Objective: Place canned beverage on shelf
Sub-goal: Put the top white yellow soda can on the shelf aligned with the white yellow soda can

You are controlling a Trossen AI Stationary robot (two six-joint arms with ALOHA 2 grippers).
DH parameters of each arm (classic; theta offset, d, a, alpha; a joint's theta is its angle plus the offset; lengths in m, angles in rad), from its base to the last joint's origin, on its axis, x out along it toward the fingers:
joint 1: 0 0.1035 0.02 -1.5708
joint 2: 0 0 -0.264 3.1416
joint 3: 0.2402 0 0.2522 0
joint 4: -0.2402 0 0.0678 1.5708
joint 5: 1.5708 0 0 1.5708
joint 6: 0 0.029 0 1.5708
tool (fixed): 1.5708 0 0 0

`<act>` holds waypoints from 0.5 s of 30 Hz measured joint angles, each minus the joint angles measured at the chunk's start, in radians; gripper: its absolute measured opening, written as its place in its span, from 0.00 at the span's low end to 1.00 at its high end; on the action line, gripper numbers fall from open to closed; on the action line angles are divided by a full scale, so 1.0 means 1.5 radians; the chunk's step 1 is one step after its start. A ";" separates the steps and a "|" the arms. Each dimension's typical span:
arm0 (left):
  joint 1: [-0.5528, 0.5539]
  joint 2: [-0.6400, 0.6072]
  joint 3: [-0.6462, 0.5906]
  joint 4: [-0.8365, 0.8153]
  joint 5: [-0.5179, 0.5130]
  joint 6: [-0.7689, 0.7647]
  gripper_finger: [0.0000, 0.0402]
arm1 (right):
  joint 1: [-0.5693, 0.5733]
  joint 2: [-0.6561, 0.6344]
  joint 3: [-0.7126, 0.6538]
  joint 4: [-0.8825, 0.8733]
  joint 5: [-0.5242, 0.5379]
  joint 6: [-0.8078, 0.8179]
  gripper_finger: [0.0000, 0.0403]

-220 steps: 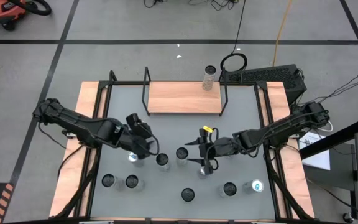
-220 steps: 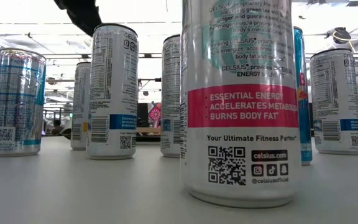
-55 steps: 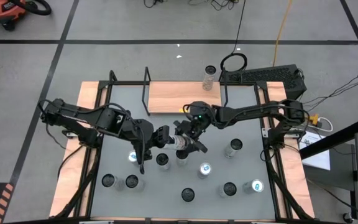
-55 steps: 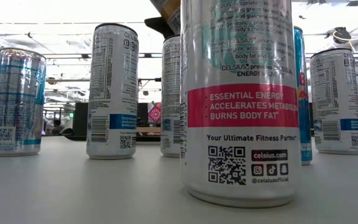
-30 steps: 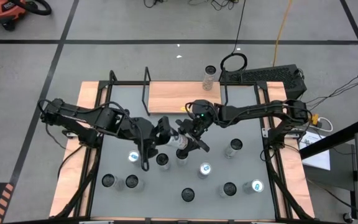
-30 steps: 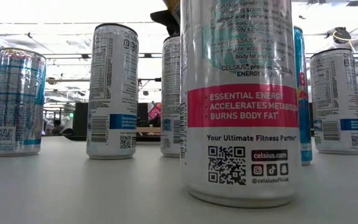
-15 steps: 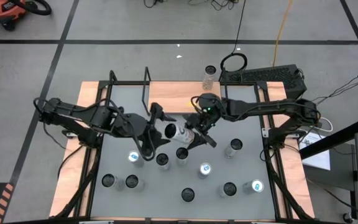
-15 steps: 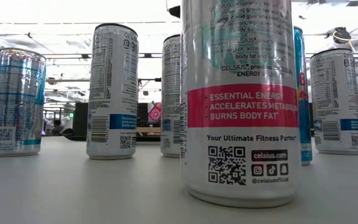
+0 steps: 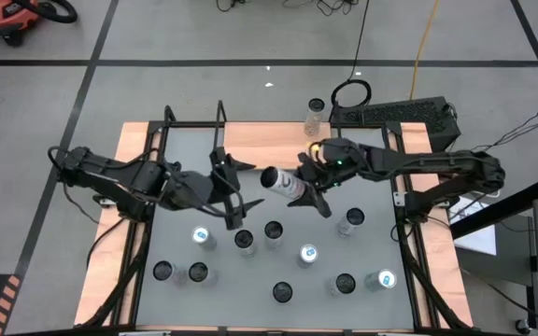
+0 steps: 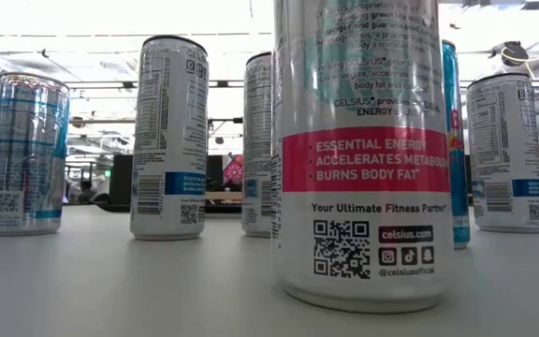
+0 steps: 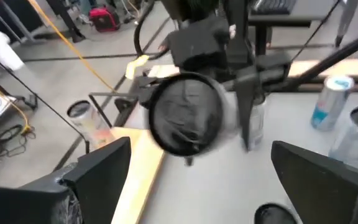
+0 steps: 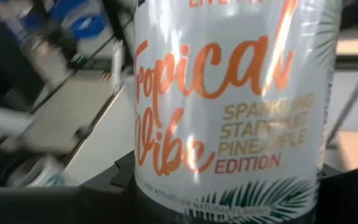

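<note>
Lying sideways in right gripper [image 9: 304, 189]: can [image 9: 282, 183]

The can [image 9: 281, 183] is a white beverage can with orange script lettering reading "Tropical Vibe" and smaller gold text naming a sparkling starfruit pineapple edition, with green palm fronds printed near one end. In the high view it lies tipped on its side near the centre of the frame, lifted off the surface, its dark round end [image 11: 187, 116] facing the left of the frame. The right end effector [image 9: 308, 189] is clamped around its body. The shelf [image 9: 269, 145] is a small rectangular light-wood board with thin black rod frames at its ends, lying flat in the upper middle of the high view, just above the can. One clear can [image 9: 315, 117] stands upright at the shelf's upper right corner.
</note>
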 joint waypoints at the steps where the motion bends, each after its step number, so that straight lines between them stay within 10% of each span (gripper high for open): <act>1: -0.010 0.000 0.000 0.009 -0.021 -0.006 0.96 | 0.010 -0.001 -0.030 0.058 0.024 0.025 0.52; 15: -0.047 0.001 -0.124 0.299 -0.180 0.046 0.96 | 0.152 0.006 -0.167 0.432 0.551 0.007 0.52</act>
